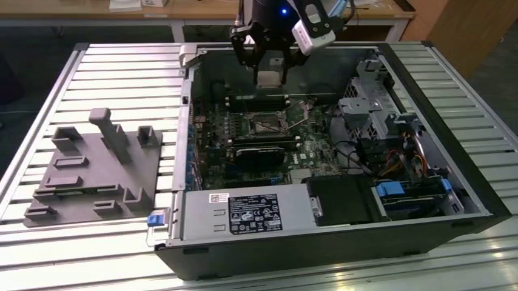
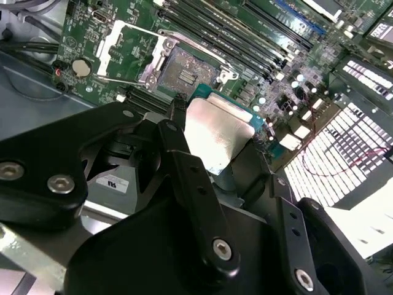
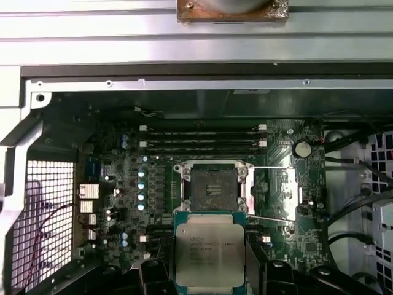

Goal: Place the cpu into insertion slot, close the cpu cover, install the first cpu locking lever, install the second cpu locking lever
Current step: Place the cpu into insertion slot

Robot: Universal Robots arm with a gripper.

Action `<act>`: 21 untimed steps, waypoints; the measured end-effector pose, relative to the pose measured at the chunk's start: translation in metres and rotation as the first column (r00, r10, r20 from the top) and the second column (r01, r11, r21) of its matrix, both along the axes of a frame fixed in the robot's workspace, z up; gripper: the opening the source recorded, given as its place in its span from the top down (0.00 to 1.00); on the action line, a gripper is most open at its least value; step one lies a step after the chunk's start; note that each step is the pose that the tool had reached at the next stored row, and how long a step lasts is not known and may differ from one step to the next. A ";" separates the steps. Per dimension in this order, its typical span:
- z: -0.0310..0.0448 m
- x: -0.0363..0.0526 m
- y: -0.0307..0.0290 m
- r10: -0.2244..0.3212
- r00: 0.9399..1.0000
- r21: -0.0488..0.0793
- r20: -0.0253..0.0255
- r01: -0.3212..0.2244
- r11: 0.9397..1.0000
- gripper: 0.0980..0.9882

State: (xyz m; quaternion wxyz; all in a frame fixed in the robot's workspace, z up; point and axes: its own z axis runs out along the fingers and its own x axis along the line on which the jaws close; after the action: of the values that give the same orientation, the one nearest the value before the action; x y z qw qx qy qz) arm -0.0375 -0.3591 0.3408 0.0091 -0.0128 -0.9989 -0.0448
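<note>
while the open computer case (image 1: 477,200) lay on its side on the slatted bench (image 1: 121,66), it held a green motherboard (image 1: 319,159), a black expansion card (image 1: 261,151), a power supply (image 1: 242,215) at the near wall, and a cage of drives and cables (image 1: 389,139) at the exterior view's right. the insertion slot (image 3: 213,187) on the board was empty, its dark centre bare, and the cpu cover (image 2: 105,44) stood swung back off it. long memory slots (image 3: 202,138) ran just beside the socket. the pincer (image 1: 270,68) hung above the far part of the case, its two black fingers (image 2: 184,178) drawn in to the chip's width and clamped on opposite edges of the cpu (image 3: 210,255). the cpu was in the air over the board, apart from the slot. it was carried flat, metal top up, its edges square with the socket's rim in the first wrist view; it was close to square, so no long axis stood out. a grey moulded fixture (image 1: 89,170) sat on the bench outside the case, at the exterior view's left.
</note>
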 end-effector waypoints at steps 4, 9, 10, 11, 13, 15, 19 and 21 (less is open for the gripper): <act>-0.0046 0.0022 0.0003 0.000 1.000 0.000 0.000 0.000 1.000 0.50; -0.0111 0.0023 0.0004 0.000 1.000 0.000 0.000 0.000 1.000 0.50; -0.0129 0.0023 0.0004 0.001 1.000 0.000 0.000 -0.001 1.000 0.50; -0.0148 0.0023 0.0004 0.001 1.000 0.000 0.001 -0.001 1.000 0.50; -0.0181 0.0023 0.0004 0.001 1.000 0.000 0.004 -0.001 1.000 0.50; -0.0203 0.0023 0.0005 0.002 1.000 0.000 0.010 -0.002 1.000 0.50; -0.0244 0.0023 0.0004 0.004 1.000 0.000 0.026 -0.004 1.000 0.50; -0.0270 0.0023 0.0004 0.004 0.999 0.000 0.031 -0.004 1.000 0.50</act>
State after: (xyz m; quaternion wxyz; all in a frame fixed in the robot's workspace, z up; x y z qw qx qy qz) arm -0.0352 -0.3587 0.3138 -0.0065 -0.0100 -0.9989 -0.0450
